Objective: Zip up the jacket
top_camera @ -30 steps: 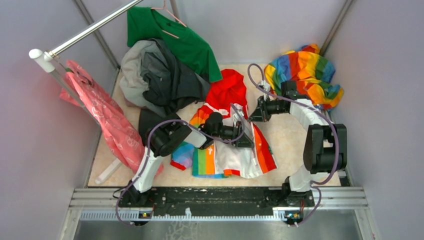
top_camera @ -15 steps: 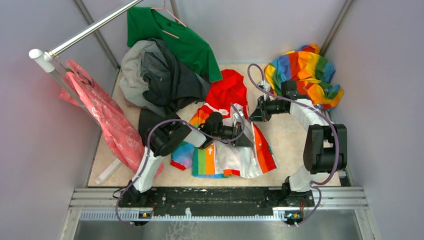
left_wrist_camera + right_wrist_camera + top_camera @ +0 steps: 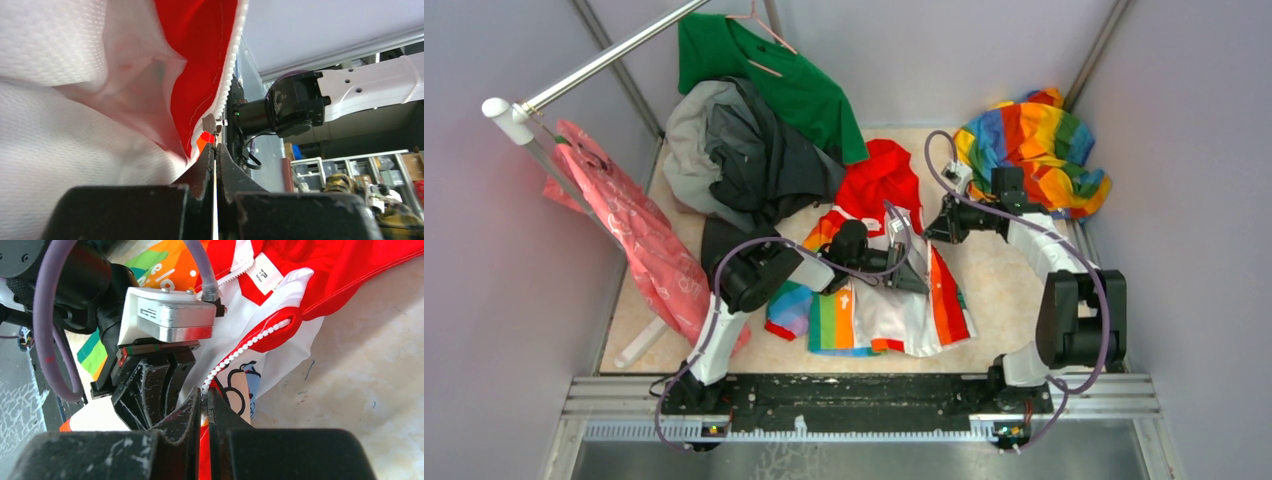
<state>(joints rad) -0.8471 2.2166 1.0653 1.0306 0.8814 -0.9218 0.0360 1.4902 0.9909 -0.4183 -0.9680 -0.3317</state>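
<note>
The jacket (image 3: 874, 305) lies mid-table: white with rainbow panels, red hood (image 3: 879, 175) at the far end. My left gripper (image 3: 912, 275) is at its zipper edge. In the left wrist view its jaws (image 3: 215, 146) are shut, with the small metal zipper slider (image 3: 210, 122) at their tips on the red strip with white teeth (image 3: 229, 80). My right gripper (image 3: 934, 232) is just beyond it. Its jaws (image 3: 204, 391) are shut on the jacket's zipper edge, whose white teeth (image 3: 240, 352) run up to the collar. The left gripper's fingers (image 3: 150, 385) are right beside it.
A dark grey and light grey clothes pile (image 3: 739, 150) and a green shirt (image 3: 774, 75) lie at the back left. A pink cloth (image 3: 629, 225) hangs from the rail (image 3: 604, 60). An all-rainbow cloth (image 3: 1034, 140) lies at the back right. Walls close in at the back, left and right.
The right arm's elbow has swung slightly outward and nearer, and its wrist has shifted a little. The left gripper has edged slightly along the zipper. The left one has closed; the right one stays shut.
</note>
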